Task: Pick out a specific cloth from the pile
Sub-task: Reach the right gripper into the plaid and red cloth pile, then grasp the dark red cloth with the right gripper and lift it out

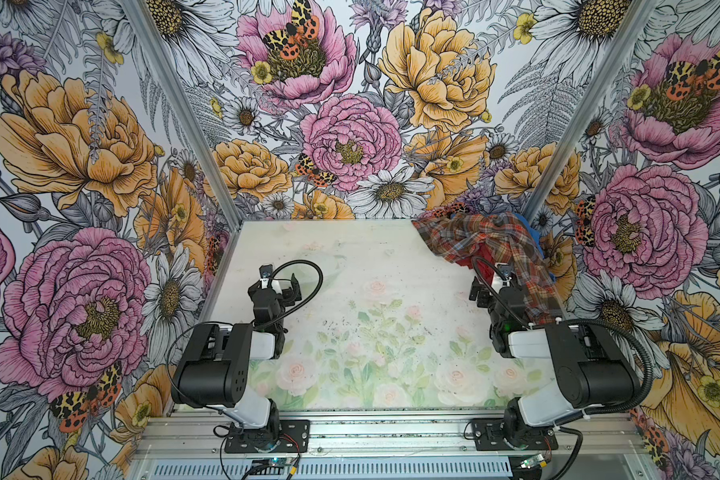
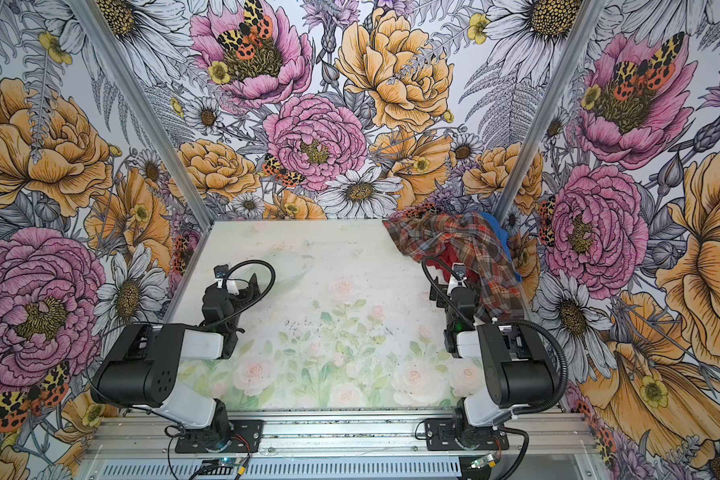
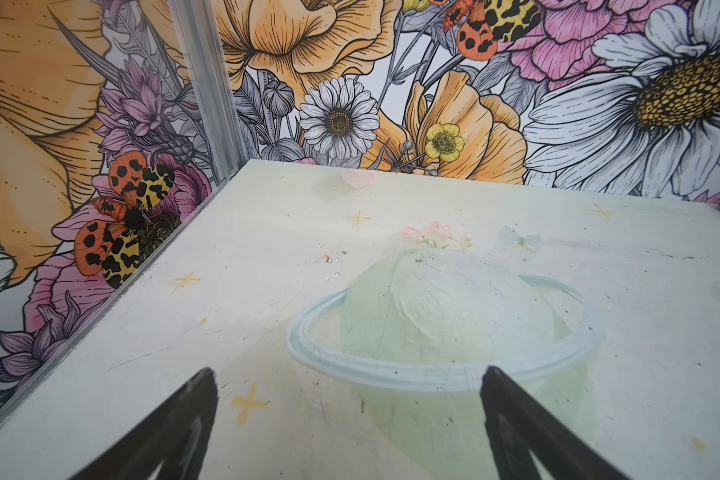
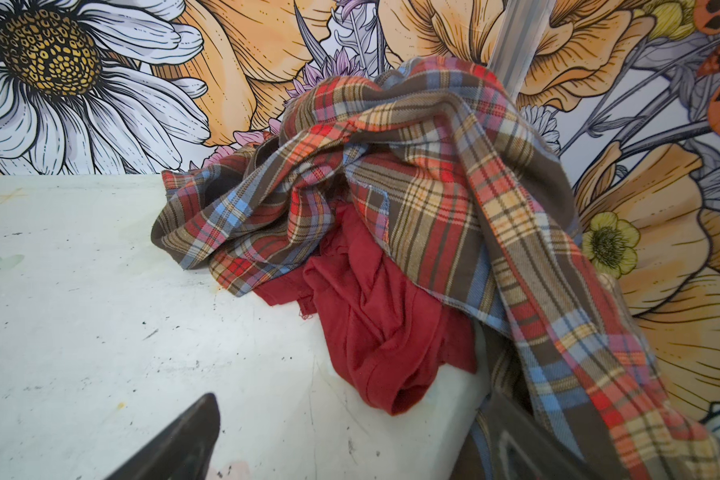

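The cloth (image 4: 375, 316), no label visible, pokes from under the pile (image 4: 433, 174); both jaws spread, empty.

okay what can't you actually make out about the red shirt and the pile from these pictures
- Dark-red shirt: mostly buried under the plaid shirt in the right wrist view; its neck label and full outline are hidden.
- Blue fabric: only a sliver shows behind the pile in both top views.
- Right gripper: one finger partly covering the plaid.
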`<state>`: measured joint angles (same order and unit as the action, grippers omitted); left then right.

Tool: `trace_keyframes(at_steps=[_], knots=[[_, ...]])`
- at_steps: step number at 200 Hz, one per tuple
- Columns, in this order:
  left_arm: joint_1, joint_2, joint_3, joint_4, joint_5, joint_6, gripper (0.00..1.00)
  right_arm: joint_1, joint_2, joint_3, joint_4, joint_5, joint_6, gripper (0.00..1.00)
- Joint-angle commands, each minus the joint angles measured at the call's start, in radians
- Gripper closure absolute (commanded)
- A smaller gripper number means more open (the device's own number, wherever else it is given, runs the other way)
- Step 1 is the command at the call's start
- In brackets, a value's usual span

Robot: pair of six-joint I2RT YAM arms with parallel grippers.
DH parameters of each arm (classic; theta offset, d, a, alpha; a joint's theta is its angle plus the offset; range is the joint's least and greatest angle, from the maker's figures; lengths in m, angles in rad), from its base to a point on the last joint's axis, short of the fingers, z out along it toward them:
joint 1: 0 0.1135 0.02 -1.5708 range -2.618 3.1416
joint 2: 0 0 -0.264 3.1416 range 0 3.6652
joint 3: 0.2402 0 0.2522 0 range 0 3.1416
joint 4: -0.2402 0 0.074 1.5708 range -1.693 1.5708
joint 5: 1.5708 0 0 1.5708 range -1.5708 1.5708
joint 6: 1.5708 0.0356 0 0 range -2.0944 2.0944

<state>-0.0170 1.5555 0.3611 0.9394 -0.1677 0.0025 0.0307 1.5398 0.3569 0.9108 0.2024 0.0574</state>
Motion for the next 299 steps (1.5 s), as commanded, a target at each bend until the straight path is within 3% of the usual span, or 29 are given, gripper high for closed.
trace_keyframes(at_steps=[1, 25, 37, 55, 64, 80, 97, 108, 119, 150, 172, 186, 194, 214, 248, 299], knots=[[-0.019, -0.005, -0.010, 0.055, -0.034, 0.017, 0.01, 0.033, -0.008, -0.051, 0.138, 0.066, -0.025, 0.01], [-0.063, -0.102, -0.025, 0.002, -0.120, 0.055, 0.01, 0.054, -0.067, -0.107, 0.191, 0.125, -0.032, 0.01], [-0.140, -0.199, -0.021, -0.081, -0.177, 0.120, 0.01, 0.088, -0.144, -0.103, 0.124, 0.159, -0.064, 0.01], [-0.312, -0.337, -0.002, -0.218, -0.313, 0.169, 0.01, 0.171, -0.269, -0.048, -0.080, 0.239, -0.110, 0.02], [-0.390, -0.405, 0.046, -0.356, -0.309, 0.149, 0.01, 0.191, -0.334, 0.004, -0.242, 0.253, -0.062, 0.02], [-0.518, -0.467, 0.193, -0.644, -0.282, 0.081, 0.01, 0.194, -0.414, 0.101, -0.507, 0.165, 0.021, 0.02], [-0.648, -0.450, 0.352, -0.854, -0.239, 0.042, 0.01, 0.185, -0.426, 0.205, -0.745, 0.178, 0.103, 0.01], [-0.737, -0.404, 0.456, -0.973, -0.184, 0.070, 0.01, 0.158, -0.394, 0.286, -0.915, 0.170, 0.147, 0.00], [-0.840, -0.342, 0.580, -1.118, -0.203, 0.102, 0.01, 0.119, -0.351, 0.358, -1.040, 0.125, 0.184, 0.01], [-1.040, -0.230, 0.886, -1.425, -0.248, 0.115, 0.01, 0.022, -0.224, 0.422, -1.100, -0.046, 0.306, 0.11], [-1.059, -0.225, 0.938, -1.418, -0.115, 0.189, 0.01, 0.001, -0.086, 0.491, -1.125, -0.066, 0.331, 0.18], [-1.045, -0.227, 0.914, -1.383, 0.028, 0.265, 0.01, -0.016, -0.006, 0.537, -1.132, -0.081, 0.350, 0.25], [-1.045, -0.230, 0.884, -1.341, 0.053, 0.310, 0.01, -0.026, 0.035, 0.559, -1.133, -0.089, 0.362, 0.29], [-1.045, -0.244, 0.762, -1.194, 0.044, 0.395, 0.01, -0.045, 0.106, 0.621, -1.149, -0.098, 0.382, 0.34], [-1.047, -0.307, 0.609, -0.980, 0.038, 0.351, 0.01, -0.089, 0.187, 0.710, -1.205, -0.106, 0.405, 0.37], [-1.054, -0.388, 0.562, -0.895, -0.033, 0.354, 0.01, -0.150, 0.285, 0.792, -1.248, -0.183, 0.397, 0.40]])
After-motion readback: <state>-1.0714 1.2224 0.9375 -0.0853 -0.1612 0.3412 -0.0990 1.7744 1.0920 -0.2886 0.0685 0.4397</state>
